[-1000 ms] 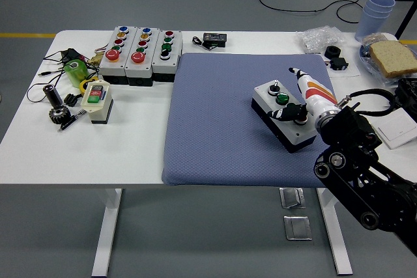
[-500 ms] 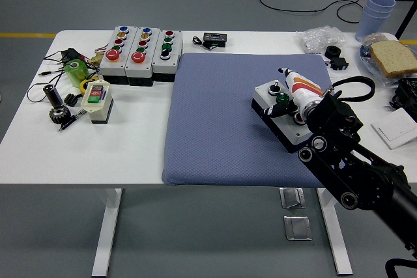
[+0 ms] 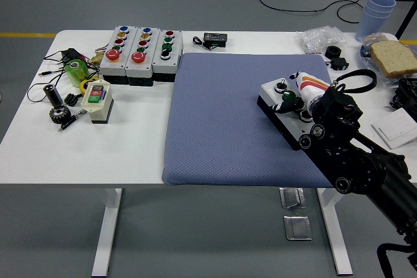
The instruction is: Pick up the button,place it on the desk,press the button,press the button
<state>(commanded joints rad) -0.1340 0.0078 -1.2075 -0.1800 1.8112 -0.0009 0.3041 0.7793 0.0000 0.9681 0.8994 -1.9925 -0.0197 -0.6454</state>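
A grey-topped button box (image 3: 279, 107) with black sides lies on the blue mat (image 3: 221, 122), toward the mat's right side. It carries a small black knob and a green button (image 3: 288, 96). My right hand (image 3: 303, 91), white with orange and red stripes, wraps over the box's right half and hides that part. The hand is shut on the box. The black right arm (image 3: 352, 161) comes in from the lower right corner. The left arm does not show.
Three larger button boxes (image 3: 140, 47) stand at the back left. A small switch box (image 3: 96, 99), a green item (image 3: 75, 69), a gear (image 3: 57, 114) and cables lie at the left. At the right are blue cups (image 3: 378, 8), bread (image 3: 392, 56) and a white block (image 3: 396, 128).
My right hand has drawn in over the button box, and the box has shifted slightly right and toward the back while turning a little. Nothing else has moved.
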